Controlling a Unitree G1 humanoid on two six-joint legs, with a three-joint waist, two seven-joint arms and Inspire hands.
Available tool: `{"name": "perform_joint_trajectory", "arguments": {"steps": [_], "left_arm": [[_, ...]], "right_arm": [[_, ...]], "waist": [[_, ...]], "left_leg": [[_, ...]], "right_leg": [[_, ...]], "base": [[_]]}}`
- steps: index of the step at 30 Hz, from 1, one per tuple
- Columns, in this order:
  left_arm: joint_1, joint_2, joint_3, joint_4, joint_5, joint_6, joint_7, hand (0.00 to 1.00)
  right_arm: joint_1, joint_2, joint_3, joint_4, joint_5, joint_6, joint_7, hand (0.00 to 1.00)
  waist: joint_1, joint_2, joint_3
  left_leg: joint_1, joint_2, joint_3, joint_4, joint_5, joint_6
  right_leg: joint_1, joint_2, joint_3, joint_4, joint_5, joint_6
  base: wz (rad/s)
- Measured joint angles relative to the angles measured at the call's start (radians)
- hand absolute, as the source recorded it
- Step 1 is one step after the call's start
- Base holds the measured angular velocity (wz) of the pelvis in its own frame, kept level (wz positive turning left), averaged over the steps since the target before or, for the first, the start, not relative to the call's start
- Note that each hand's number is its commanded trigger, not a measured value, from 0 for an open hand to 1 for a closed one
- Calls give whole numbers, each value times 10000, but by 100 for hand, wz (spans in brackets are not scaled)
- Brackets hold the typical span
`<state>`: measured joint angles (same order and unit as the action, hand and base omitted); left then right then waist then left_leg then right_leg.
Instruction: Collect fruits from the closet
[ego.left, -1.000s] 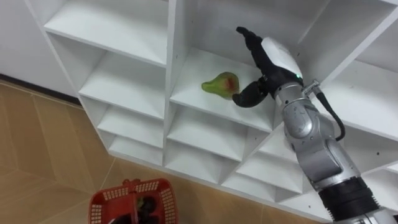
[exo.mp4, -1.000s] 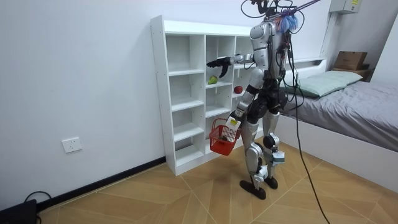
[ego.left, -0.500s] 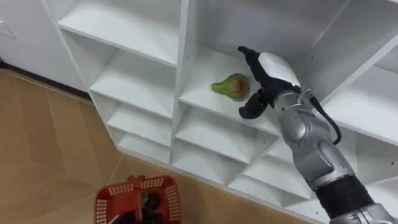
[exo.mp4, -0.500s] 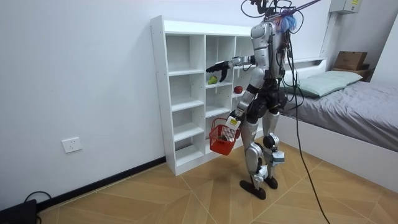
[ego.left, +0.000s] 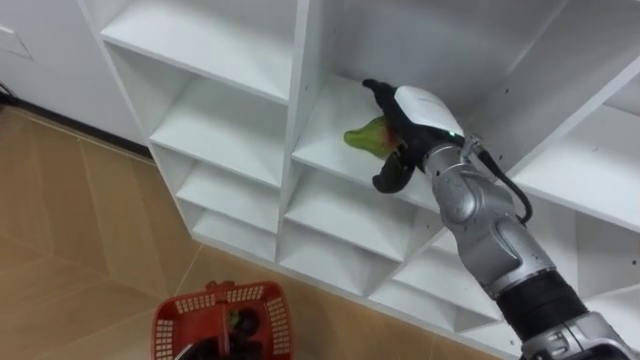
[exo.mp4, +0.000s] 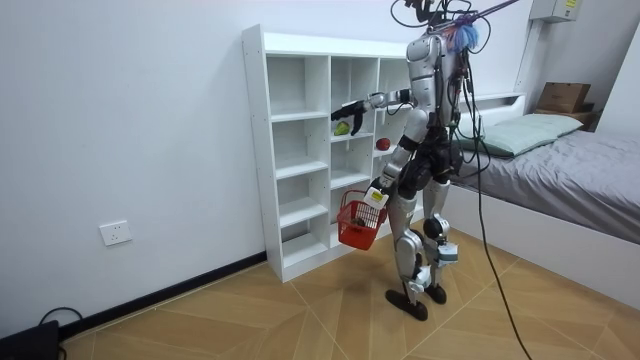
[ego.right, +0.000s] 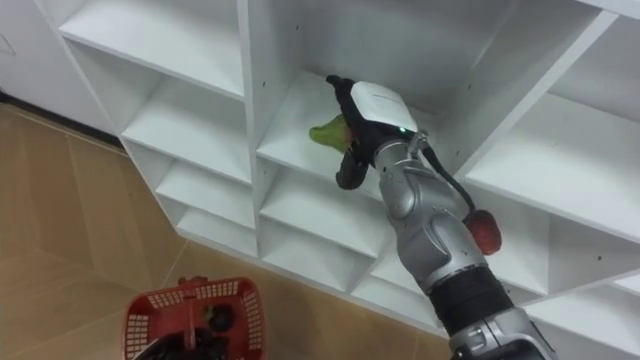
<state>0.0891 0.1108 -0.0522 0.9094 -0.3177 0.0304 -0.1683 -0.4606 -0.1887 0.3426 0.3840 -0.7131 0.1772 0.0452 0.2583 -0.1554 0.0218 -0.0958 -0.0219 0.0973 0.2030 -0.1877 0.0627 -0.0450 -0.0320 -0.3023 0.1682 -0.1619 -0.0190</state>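
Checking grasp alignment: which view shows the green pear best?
Left eye view: the pear sits close up on the shelf, its left part clear of the right hand. Right eye view shows a smaller sliver beside the hand. Room view shows a small green spot.

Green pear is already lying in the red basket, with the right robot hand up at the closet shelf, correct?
Not quite. The green pear is not in the red basket. It lies on the closet shelf, in the middle column, right against the right robot hand, as the left eye view shows. That hand is indeed up at the shelf.
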Motion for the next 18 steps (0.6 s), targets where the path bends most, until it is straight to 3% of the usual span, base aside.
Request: {"name": "perform_joint_trajectory", "arguments": {"steps": [11, 12, 13, 18], "left_arm": [[-104, 1, -2, 0, -19, 136, 3, 100], [-105, 9, -6, 0, -20, 135, 6, 100], [-105, 12, -9, 0, -22, 134, 7, 100], [-121, 11, -42, 2, -7, 132, 9, 100]], "right_arm": [[-121, 12, -3, 48, -25, 5, -1, 0], [-130, 8, -2, 76, -25, 0, -1, 76], [-174, -2, -2, 131, -25, -1, -1, 100], [-549, -12, -4, 719, -23, -40, -3, 100]], "waist": [[59, -1, 2], [59, -2, 3], [57, -2, 3], [52, -4, 10]], "left_leg": [[-116, -54, -40, 2, 28, 41], [-120, -55, -49, 2, 29, 43], [-125, -56, -57, 3, 30, 45], [-114, -68, -94, 3, 48, 54]], "right_leg": [[-91, -50, -49, 2, 0, 1], [-91, -53, -75, 2, 0, 1], [-91, -55, -94, 3, 0, 1], [-61, -65, -155, 6, 0, 1]], "base": [[0], [0], [0], [1]]}}
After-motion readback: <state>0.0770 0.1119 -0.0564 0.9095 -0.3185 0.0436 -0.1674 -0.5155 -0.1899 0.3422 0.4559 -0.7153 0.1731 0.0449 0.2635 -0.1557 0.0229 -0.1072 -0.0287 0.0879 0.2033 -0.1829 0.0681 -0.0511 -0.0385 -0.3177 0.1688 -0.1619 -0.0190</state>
